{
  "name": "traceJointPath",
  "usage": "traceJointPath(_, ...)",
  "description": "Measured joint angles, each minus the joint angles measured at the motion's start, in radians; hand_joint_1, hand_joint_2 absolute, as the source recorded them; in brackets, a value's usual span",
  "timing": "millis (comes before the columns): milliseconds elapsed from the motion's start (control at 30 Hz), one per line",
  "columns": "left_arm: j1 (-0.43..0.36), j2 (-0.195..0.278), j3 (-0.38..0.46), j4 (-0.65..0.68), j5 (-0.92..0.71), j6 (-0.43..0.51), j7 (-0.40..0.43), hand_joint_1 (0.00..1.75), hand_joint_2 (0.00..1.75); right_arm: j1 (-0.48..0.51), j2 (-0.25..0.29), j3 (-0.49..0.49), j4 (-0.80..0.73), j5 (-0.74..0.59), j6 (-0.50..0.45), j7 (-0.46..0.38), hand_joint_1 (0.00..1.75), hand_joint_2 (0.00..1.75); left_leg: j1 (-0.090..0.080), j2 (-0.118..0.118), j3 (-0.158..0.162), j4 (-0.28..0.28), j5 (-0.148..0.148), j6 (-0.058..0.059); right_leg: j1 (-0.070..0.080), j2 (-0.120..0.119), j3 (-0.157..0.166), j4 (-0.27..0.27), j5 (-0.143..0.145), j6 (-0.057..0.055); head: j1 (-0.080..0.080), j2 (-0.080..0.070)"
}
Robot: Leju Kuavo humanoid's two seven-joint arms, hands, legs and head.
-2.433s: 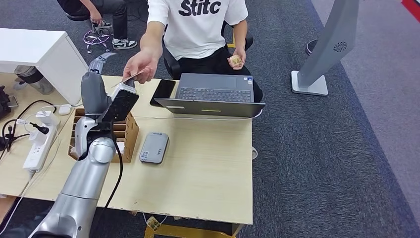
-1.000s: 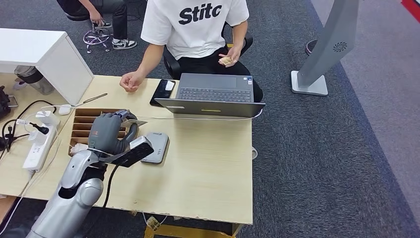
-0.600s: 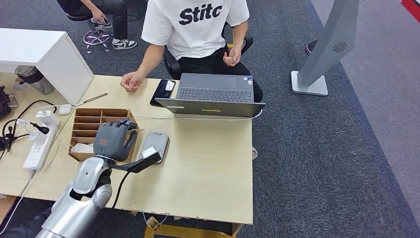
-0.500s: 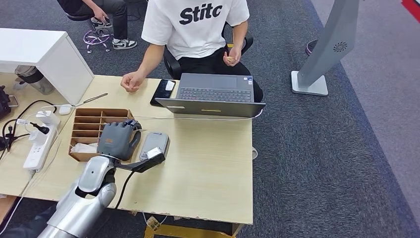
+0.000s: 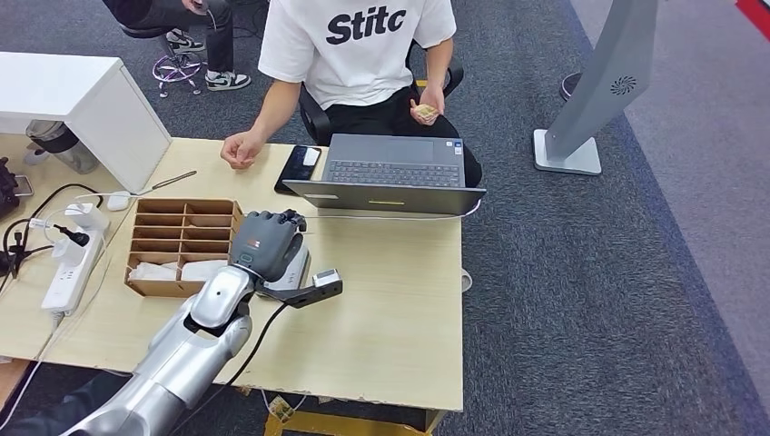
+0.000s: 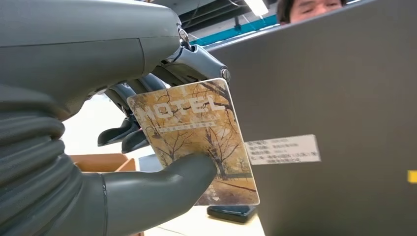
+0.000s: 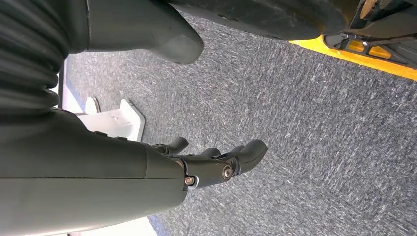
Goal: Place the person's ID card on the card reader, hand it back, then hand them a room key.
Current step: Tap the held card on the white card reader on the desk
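One card (image 6: 196, 142) in left hand (image 5: 266, 243); one card reader (image 5: 298, 269), one laptop (image 5: 390, 173).

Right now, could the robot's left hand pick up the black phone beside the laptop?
Probably not yet: the left hand already holds a card, though the table between it and the phone looks free.

Bright, even indoor light from overhead, soft short shadows under the laptop (image 5: 386, 173) on the table (image 5: 390, 300), head view sharp, left wrist view close with background softly blurred, ceiling lamp glare (image 6: 259, 6).
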Motion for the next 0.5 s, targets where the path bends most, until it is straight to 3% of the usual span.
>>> traceJointPath(500,-0.005,-0.015,-0.013,0.096,-0.037,-0.094,0.126,1.75,1.75,0.001,0.003,0.0,0.0,0.004,-0.009,0.012,0.0,1.75,0.0,0.0,0.0,0.0,0.0,0.0,0.0,0.0,0.0,0.0,0.0,0.0,0.0,0.0)
